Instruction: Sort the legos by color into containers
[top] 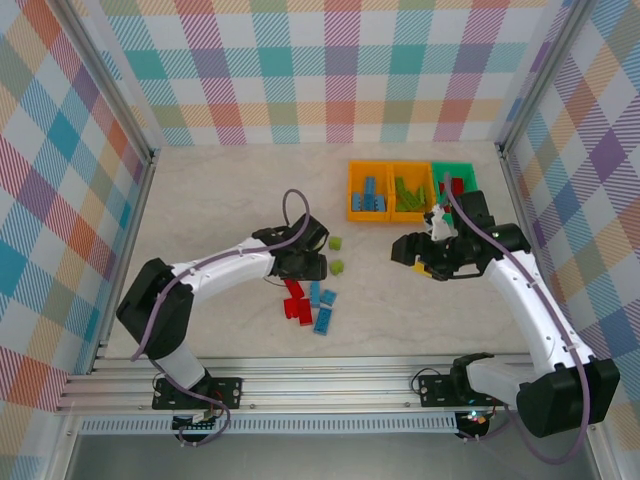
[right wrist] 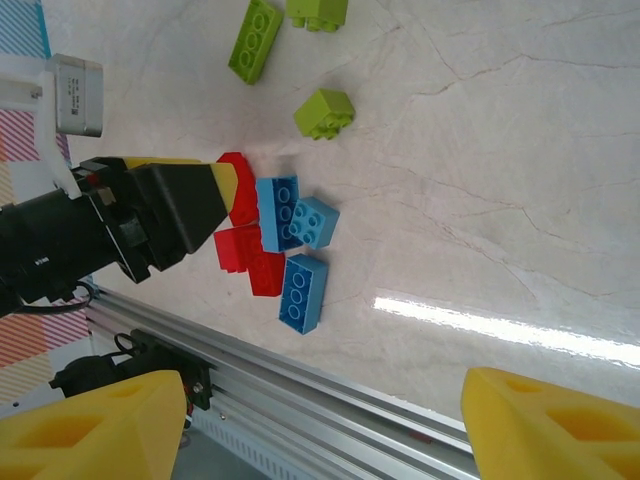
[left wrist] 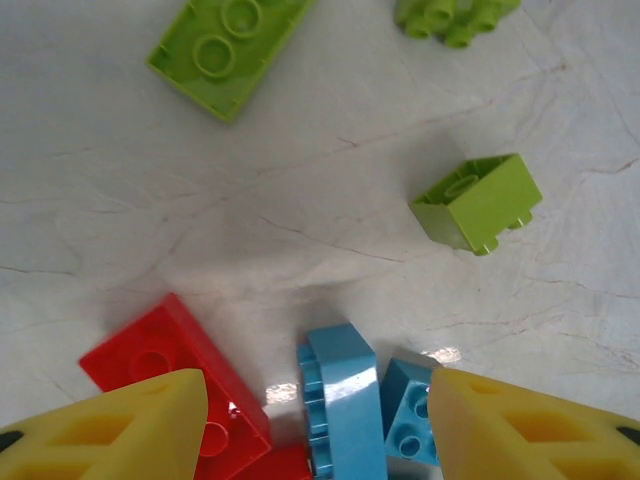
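Left gripper (left wrist: 318, 405), jaws apart, hovers over the light-blue brick (left wrist: 345, 370). Centre on it, avoiding the red brick (left wrist: 160, 360) at 9 o'clock, apparently touching it.

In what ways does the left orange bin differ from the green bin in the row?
The left orange bin is orange, the green bin green. The orange bin holds blue legos; the green bin holds red legos. The orange bin shows whole, while the right arm covers part of the green bin. Both are open-top rectangles of similar size.
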### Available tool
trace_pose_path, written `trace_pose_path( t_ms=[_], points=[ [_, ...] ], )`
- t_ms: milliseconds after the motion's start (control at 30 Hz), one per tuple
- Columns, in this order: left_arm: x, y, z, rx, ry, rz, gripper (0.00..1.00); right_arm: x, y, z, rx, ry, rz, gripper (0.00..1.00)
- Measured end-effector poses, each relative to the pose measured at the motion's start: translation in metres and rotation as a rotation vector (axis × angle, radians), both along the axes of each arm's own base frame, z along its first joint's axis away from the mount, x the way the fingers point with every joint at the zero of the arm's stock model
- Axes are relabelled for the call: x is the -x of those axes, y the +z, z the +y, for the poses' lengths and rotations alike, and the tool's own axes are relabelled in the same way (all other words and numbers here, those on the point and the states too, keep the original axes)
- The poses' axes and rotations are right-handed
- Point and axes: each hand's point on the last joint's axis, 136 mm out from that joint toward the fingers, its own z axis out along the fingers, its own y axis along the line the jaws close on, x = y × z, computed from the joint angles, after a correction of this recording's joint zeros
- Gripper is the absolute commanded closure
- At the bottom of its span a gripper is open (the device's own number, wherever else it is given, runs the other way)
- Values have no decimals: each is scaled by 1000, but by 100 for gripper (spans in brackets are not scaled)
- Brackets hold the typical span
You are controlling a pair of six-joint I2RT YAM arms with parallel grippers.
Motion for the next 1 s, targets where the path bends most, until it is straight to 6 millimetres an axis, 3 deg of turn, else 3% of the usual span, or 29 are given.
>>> trace_pose_path(
  t_ms=[300, 567, 667, 867, 1000],
  points=[
    [4, -33, -5, -68, -6, 76, 57, 2, -8, -2, 13, -5, 12, 24],
    [8, -46, -17, -94, -53, 117, 58, 2, -5, -4, 21, -12, -11, 23],
    [13, -53, -21, -112, -74, 135, 68, 1, -6, -4, 21, -12, -14, 23],
    [18, -55, -22, -126, -95, 146, 73, 1, -7, -4, 20, -14, -9, 23],
    [12, -46, -25, -121, -88, 125, 77, 2, -8, -3, 6, -16, -15, 23]
  ],
)
